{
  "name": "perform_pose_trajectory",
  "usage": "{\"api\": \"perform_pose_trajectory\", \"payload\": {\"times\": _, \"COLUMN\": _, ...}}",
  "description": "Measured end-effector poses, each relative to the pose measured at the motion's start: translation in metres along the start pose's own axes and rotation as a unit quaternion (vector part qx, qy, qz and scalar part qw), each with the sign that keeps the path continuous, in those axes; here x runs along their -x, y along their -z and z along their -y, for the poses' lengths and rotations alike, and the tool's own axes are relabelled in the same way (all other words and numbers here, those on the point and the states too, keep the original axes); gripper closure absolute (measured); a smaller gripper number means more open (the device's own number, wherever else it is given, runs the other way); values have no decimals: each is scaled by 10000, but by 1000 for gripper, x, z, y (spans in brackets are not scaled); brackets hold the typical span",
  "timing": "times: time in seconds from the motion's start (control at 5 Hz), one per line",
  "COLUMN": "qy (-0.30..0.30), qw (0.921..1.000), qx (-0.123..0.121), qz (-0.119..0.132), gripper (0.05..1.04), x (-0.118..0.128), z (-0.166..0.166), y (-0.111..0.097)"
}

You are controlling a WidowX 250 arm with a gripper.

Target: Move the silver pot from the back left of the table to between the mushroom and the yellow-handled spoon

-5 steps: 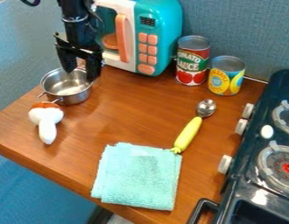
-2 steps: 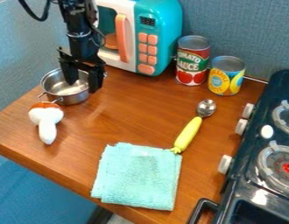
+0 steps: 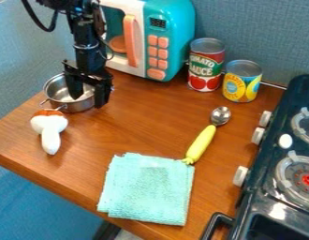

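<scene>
Claw: I read the black claw as set wide, its two fingers well apart with a gap between; nothing held that I can make out.
Pot: small steel pot standing upright on the desk, below the claw. One finger hangs over its mouth, the other by its right side in my view; contact with the wall, cannot tell.
Stage: early, in my judgement. Done: claw positioned at the pot. Left: no closed grip yet, pot not off the desk.
Pot material: shiny thin metal, round, rolled rim, small loop handle.
White toy: smooth, mushroom-like piece, bulbous head with reddish-brown top, tapering stem, lying just beside the pot.
Cloth: turquoise terry cloth, nubbly, folded to a rough square, flat.
Spoon: steel bowl, yellow moulded handle, its end at the cloth's edge.
Cans: two upright metal cylinders, red-labelled can beside yellow-labelled can.
Microwave: teal and white toy microwave, rounded edges, coral handle and buttons.
Stove: dark glossy toy stove, pale knobs, ringed burners.
</scene>
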State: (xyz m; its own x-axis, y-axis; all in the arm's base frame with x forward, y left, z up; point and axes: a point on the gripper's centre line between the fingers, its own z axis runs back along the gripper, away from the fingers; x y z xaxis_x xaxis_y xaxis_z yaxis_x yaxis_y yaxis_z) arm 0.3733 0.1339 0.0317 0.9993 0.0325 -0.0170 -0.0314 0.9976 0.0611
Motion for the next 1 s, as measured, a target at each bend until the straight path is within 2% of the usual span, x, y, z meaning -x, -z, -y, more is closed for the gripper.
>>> {"api": "perform_pose_trajectory", "payload": {"times": 0.4, "qy": -93, "qw": 9998, "qx": 35, "qz": 199, "gripper": 698, "x": -6, "z": 1, "y": 3}}
{"api": "perform_pose_trajectory", "payload": {"times": 0.6, "qy": -81, "qw": 9997, "qx": 47, "qz": 234, "gripper": 902, "x": -7, "z": 2, "y": 2}}
{"api": "perform_pose_trajectory", "payload": {"times": 0.8, "qy": -28, "qw": 9996, "qx": 50, "qz": 277, "gripper": 971, "x": -8, "z": 6, "y": 1}}
{"api": "perform_pose_trajectory", "payload": {"times": 1.0, "qy": 15, "qw": 9994, "qx": 96, "qz": 339, "gripper": 979, "x": -8, "z": 11, "y": -4}}
